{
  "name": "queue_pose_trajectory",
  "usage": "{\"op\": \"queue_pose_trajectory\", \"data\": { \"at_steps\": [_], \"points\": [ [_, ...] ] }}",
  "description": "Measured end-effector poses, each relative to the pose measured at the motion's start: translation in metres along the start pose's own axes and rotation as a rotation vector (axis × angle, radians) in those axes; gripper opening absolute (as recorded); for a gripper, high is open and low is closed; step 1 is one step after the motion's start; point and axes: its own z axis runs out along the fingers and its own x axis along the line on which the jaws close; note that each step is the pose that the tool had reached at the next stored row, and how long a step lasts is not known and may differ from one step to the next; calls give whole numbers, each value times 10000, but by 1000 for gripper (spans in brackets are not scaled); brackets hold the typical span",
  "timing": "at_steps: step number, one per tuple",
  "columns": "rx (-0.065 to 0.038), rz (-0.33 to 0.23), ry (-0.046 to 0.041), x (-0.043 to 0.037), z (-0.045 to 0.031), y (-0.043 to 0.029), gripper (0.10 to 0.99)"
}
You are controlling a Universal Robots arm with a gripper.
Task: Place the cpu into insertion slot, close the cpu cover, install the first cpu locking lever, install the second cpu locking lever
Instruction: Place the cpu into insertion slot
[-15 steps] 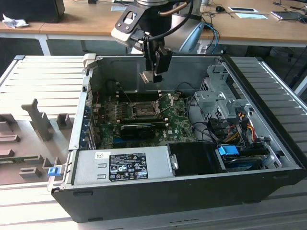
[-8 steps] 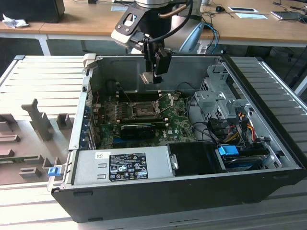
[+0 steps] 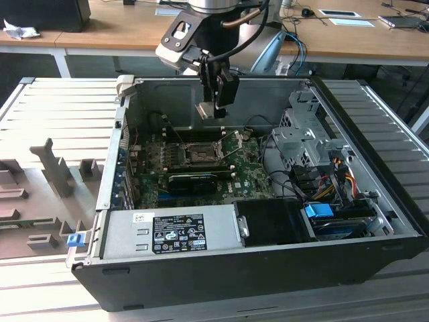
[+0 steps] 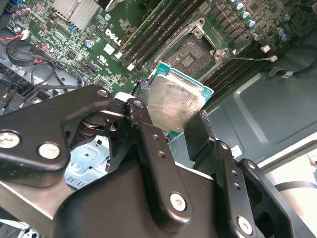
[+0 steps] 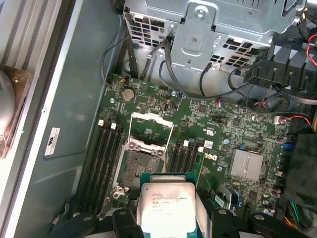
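My hand (image 4: pixel 172 106) pinches the cpu (image 5: pixel 166 206) by its edges, hovering apart from the insertion slot (image 5: pixel 134 166); set down tilted or off-centre, I judge it could bend pins.

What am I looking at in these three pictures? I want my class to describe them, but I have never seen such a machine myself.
This is a robot arm working over an open computer case. The exterior view comes from a camera standing off the arm. Both wrist views come from cameras riding on the arm, looking past its hand. The hand's two black fingers are closed on the cpu, a small square chip with a silver face, held above the green motherboard. Below it lies the insertion slot, a square black socket with nothing in it, and the cpu cover is folded back.
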Motion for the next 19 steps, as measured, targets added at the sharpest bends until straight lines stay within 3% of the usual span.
{"op": "queue_pose_trajectory", "data": {
  "at_steps": [19],
  "points": [
    [0,2,0,-1,55,-5,529]
  ]
}}
